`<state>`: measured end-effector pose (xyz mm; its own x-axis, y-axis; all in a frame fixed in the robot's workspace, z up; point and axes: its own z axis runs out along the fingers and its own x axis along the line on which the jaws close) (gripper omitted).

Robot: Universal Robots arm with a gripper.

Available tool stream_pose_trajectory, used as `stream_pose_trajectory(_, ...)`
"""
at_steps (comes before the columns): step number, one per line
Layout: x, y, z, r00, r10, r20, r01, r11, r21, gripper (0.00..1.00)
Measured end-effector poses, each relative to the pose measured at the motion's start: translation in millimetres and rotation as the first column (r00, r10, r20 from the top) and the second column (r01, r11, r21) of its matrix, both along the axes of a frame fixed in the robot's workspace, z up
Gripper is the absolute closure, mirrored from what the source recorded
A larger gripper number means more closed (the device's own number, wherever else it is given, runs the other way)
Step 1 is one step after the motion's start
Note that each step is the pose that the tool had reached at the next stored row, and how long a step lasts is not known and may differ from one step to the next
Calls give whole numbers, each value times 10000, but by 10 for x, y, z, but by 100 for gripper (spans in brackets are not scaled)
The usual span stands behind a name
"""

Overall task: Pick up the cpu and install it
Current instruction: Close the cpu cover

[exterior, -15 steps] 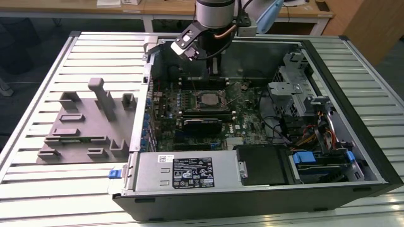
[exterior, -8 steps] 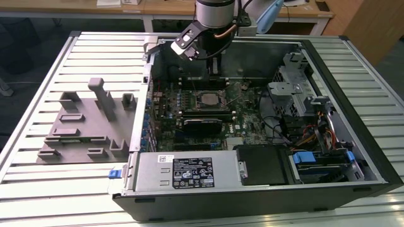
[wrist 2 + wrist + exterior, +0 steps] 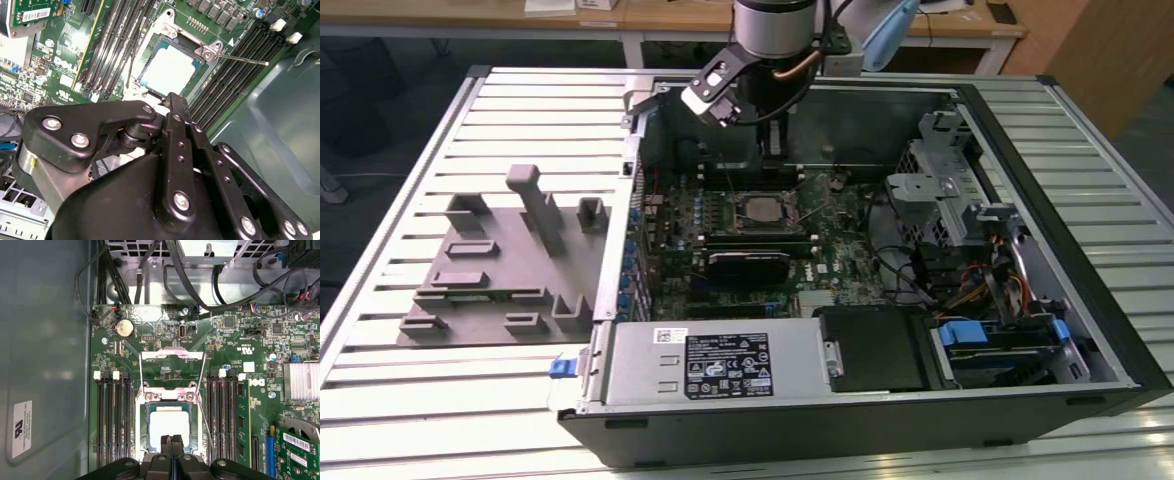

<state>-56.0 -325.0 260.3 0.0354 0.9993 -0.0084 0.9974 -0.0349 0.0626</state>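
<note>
Exterior view: the gripper [image 3: 774, 152] hangs inside the case [image 3: 854, 425], over the board; the cpu [image 3: 761, 210] lies in the socket.

Second wrist view: fingers [image 3: 180, 116] pressed together, pinching nothing; tips just beside the cpu edge.

First wrist view: cpu flat in the socket; frame [image 3: 172, 356] raised.

I judge seating is in hand: I approach vertically, use light force, and confirm all edges sit level.

The cpu [image 3: 170, 426] lid is smooth pale metal with a soft sheen, and the socket frame [image 3: 171, 355] is bright bare steel. The gripper [image 3: 171, 439] looks matt black with shiny silver screw heads. The motherboard [image 3: 235, 340] is slightly glossy green. The holder blocks [image 3: 494, 270] are matt grey plastic, and the table [image 3: 400, 380] is ribbed, dull silvery metal.
</note>
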Motion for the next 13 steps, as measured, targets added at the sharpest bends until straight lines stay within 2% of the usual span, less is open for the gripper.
stream_pose_trajectory(7, 0, 0, 91, 10000, 0, 2, 0, 10000, 3, 89)
stream_pose_trajectory(13, 1, 0, 100, 10000, 1, 3, -1, 10000, 4, 89)
